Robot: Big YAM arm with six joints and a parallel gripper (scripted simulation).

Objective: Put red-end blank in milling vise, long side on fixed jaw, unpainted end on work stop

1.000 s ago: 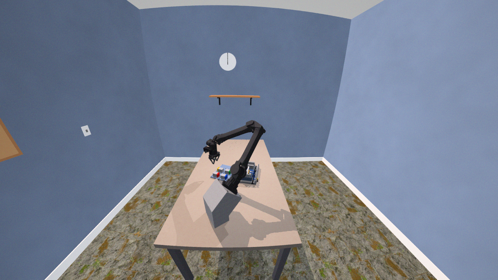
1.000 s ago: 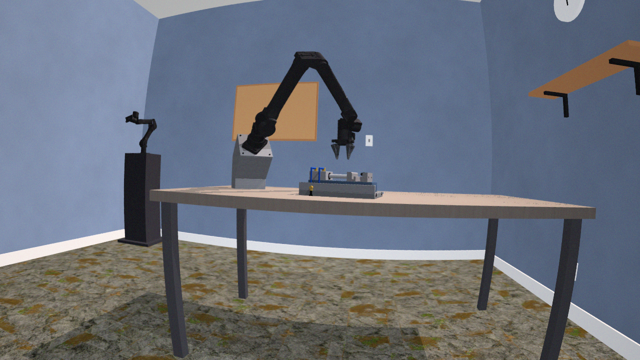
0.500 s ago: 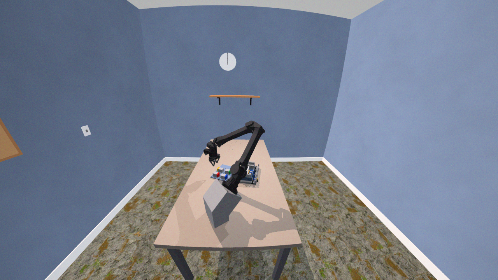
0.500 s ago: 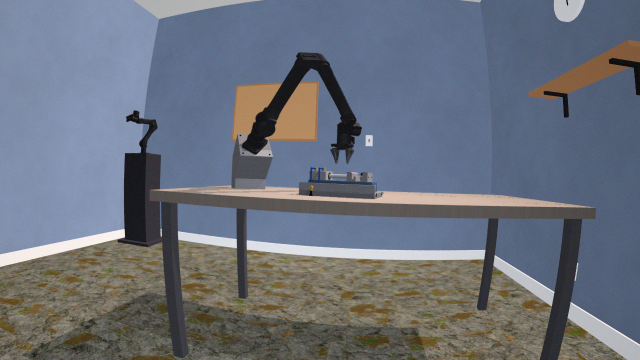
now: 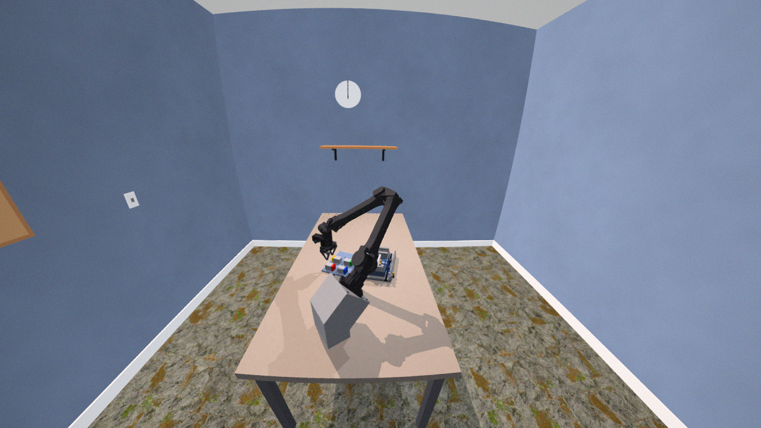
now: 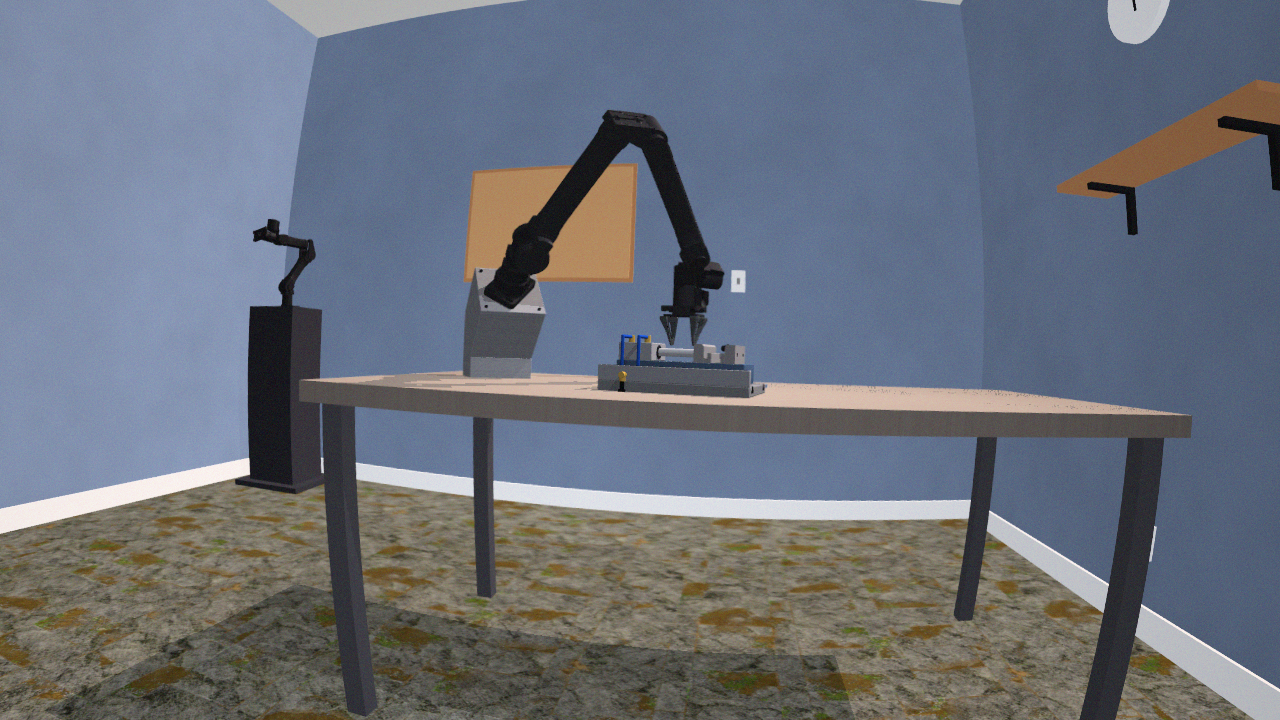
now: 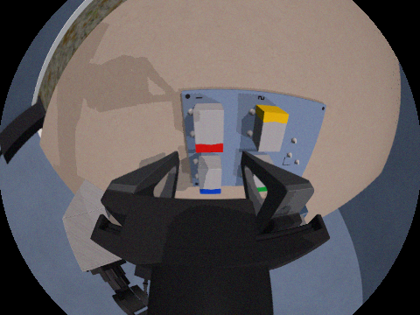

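When scanning the tan rectangular counter [image 5: 287, 303] [image 6: 805, 420] [image 7: 262, 44], see a grey metal milling vise [image 5: 383, 254] [image 6: 675, 379]; nearby, a flat blue plate [image 5: 345, 254] [image 7: 236, 131]; above that, black two-fingered jaws [image 5: 330, 255] [image 6: 682, 343] [image 7: 210, 153], released; lying on the plate, the grey red-ended block-shaped blank [image 5: 329, 266] [image 7: 209, 124].

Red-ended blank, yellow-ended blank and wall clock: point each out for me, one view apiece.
Red-ended blank [image 5: 329, 267] [image 7: 209, 127]: wrist view, grey top.
Yellow-ended blank [image 5: 336, 260] [image 7: 271, 115]: wrist view, yellow end.
Wall clock [image 5: 343, 94] [image 6: 1136, 21]: top view, white face.
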